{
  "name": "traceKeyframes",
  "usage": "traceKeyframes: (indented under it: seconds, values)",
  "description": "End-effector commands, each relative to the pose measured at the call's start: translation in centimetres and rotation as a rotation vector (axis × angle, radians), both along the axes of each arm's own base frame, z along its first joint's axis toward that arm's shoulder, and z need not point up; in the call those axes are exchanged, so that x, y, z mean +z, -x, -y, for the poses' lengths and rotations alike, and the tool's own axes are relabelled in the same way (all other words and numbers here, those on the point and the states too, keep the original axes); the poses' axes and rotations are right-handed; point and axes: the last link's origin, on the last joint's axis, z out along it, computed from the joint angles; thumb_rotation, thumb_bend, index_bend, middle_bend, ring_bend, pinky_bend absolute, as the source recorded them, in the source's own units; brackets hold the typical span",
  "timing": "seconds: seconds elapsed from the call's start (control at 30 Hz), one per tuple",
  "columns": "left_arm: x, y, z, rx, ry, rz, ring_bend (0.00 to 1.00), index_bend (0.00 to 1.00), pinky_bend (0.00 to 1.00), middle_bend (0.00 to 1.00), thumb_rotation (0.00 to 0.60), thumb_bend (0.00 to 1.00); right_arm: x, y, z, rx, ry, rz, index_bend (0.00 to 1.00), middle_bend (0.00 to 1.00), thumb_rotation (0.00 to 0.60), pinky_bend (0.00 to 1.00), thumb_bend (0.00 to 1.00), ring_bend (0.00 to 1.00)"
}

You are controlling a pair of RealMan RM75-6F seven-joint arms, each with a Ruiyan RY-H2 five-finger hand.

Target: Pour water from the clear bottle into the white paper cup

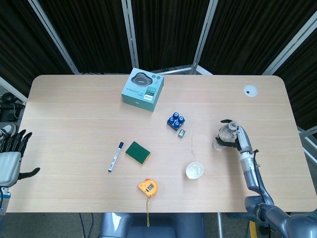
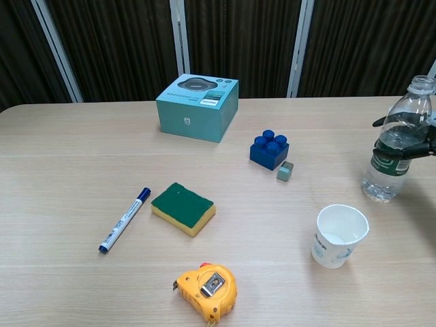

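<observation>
The clear bottle [image 2: 397, 146], uncapped and part full of water, stands near the table's right edge and leans slightly right. My right hand [image 2: 417, 143] holds it around the green label, with one finger sticking out above the others. In the head view the bottle [image 1: 224, 135] is just left of the right hand [image 1: 238, 139]. The white paper cup [image 2: 339, 236] stands upright and open, left of and nearer than the bottle, apart from it; the head view shows the cup [image 1: 194, 171] too. My left hand [image 1: 10, 159] is open, off the table's left edge.
A teal box [image 2: 197, 106] sits at the back. A blue brick [image 2: 269, 150] and a small grey block [image 2: 285, 171] lie between box and cup. A green sponge [image 2: 182, 208], a marker pen [image 2: 125, 219] and a yellow tape measure [image 2: 208, 289] lie front left.
</observation>
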Motion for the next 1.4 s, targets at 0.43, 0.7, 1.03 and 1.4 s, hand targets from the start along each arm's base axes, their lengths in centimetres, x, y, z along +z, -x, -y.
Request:
traceKeyframes:
  seconds: [0.43, 0.7, 1.03, 1.4]
  values:
    - [0.1, -0.3, 0.2, -0.016, 0.001, 0.003, 0.00, 0.00, 0.00, 0.00, 0.600, 0.00, 0.9, 0.9, -1.3, 0.095, -0.077, -0.069, 0.00, 0.00, 0.600, 0.00, 0.00, 0.00]
    - [0.5, -0.6, 0.7, -0.038, 0.005, 0.024, 0.00, 0.00, 0.00, 0.00, 0.600, 0.00, 3.7, 2.4, -2.4, 0.142, -0.073, -0.257, 0.00, 0.00, 0.600, 0.00, 0.00, 0.00]
    - [1.2, -1.2, 1.3, -0.067, 0.003, 0.052, 0.00, 0.00, 0.00, 0.00, 0.600, 0.00, 9.1, 5.5, -6.6, 0.125, -0.034, -0.600, 0.00, 0.00, 0.600, 0.00, 0.00, 0.00]
    - [1.3, -1.8, 1.9, -0.102, -0.003, 0.046, 0.00, 0.00, 0.00, 0.00, 0.600, 0.00, 13.9, 4.5, -12.6, 0.091, 0.198, -0.789, 0.00, 0.00, 0.600, 0.00, 0.00, 0.00]
